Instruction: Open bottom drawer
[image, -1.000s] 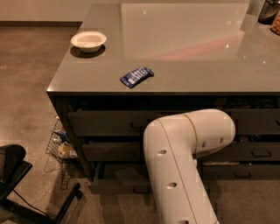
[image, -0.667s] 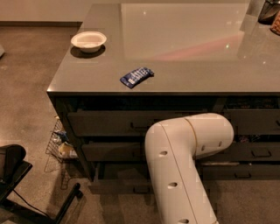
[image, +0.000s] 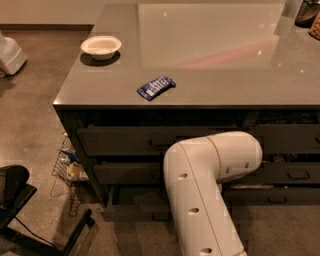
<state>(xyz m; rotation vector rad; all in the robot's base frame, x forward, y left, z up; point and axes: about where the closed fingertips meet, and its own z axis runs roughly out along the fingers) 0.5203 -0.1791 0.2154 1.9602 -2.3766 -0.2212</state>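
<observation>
Down low, you find the bottom drawer (image: 132, 213) at the foot of the wide stack. Its slim front stands a little forward of the cabinet face, with a dark gap above it. The white arm (image: 210, 190) bends right in front of that stack and covers the drawer's middle. The pincer is hidden behind the arm's elbow, somewhere at the drawer fronts, so you cannot tell whether it is open, closed or gripping anything.

Above the drawer sit the middle drawer (image: 125, 172) and the top drawer (image: 115, 140), both flush with the cabinet. The narrower drawers (image: 295, 172) of the other stack lie on the far side of the elbow.

Higher up, the grey tabletop (image: 210, 65) carries a blue packet (image: 156, 87) near its front edge, above the hidden pincer. A white bowl (image: 101, 46) stands further back, near the corner. A wire rack (image: 67, 165) leans on the floor beside the cabinet's end.
</observation>
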